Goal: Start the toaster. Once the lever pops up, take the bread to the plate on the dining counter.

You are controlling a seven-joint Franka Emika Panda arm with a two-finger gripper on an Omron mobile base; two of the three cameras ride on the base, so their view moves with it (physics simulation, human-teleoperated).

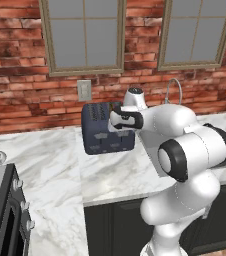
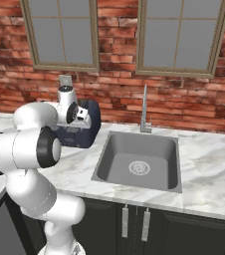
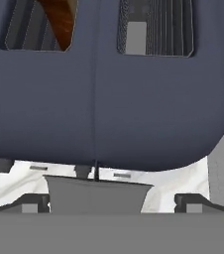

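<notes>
The toaster [image 1: 102, 131], a boxy dark navy block with rounded corners and a matte shell, is sitting on the veined white-grey marble worktop [image 1: 55, 165] against the rough red brick wall [image 1: 15, 75], just at 9 o'clock of the steel sink [image 2: 139, 159] in the right base view. Small pale grey controls are running across its front face in the left base view. The glossy white arm is reaching over it, and the gripper [image 3: 112, 201] is hanging just above the toaster's top near its front edge, jaws spread wide and gripping nothing; its two dark finger tips [image 3: 32, 203] are showing at 6 o'clock of the hand view, well apart from each other.

In the hand view the toaster's smooth top is spreading across the frame with two rectangular slots at 12 o'clock. The bread [image 3: 59, 20], a brown slice with a darker crust, is sitting tilted in the slot at 11 o'clock; the slot at 1 o'clock is showing ribbed grey inner walls. Below the toaster's curved edge a strip of marble is visible.

A curved steel faucet [image 2: 145, 109] is rising behind the sink basin, and two grey-paned windows [image 2: 181, 35] with tan frames are sitting in the brick above
</notes>
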